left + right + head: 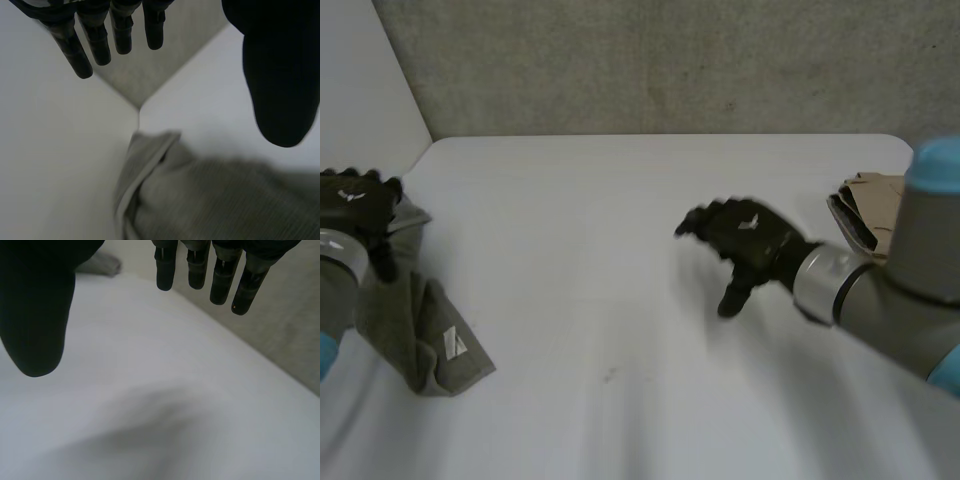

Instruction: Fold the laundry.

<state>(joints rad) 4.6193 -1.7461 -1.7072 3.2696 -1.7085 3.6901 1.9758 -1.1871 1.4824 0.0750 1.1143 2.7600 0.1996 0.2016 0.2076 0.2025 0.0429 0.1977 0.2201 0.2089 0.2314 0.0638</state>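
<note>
- Left hand [360, 205] hangs at the table's [620, 200] left edge, near the far left corner, over the far end of the cloth [430, 340].
- Its own wrist view shows its fingers [95, 45] straight and side by side, with the thumb [280, 75] held well apart from them. It is fully spread and has hold of nothing.
- In that view the cloth [215, 200] lies rumpled under the palm, with a folded hem running towards the fingertips. Whether the palm touches it I cannot tell.
- Seen from the head view, the cloth is grey-green and lies along the left edge, running from under the hand towards the near side. A small white logo [453, 342] sits on its nearer part.
- Bare white table separates the cloth from the right hand [745, 240], and the two are well apart.
- That hand hovers right of the table's middle. Its fingers [220, 275] are straight and its thumb [35, 315] is spread wide. It is open and empty, with plain table under the palm.
- Beyond its thumb, the right wrist view catches a small grey bit of the cloth [102, 262] far off.
- At the table's right edge, by the far right corner, lies a tan folded thing [870, 205], partly hidden behind the right arm [880, 290].
</note>
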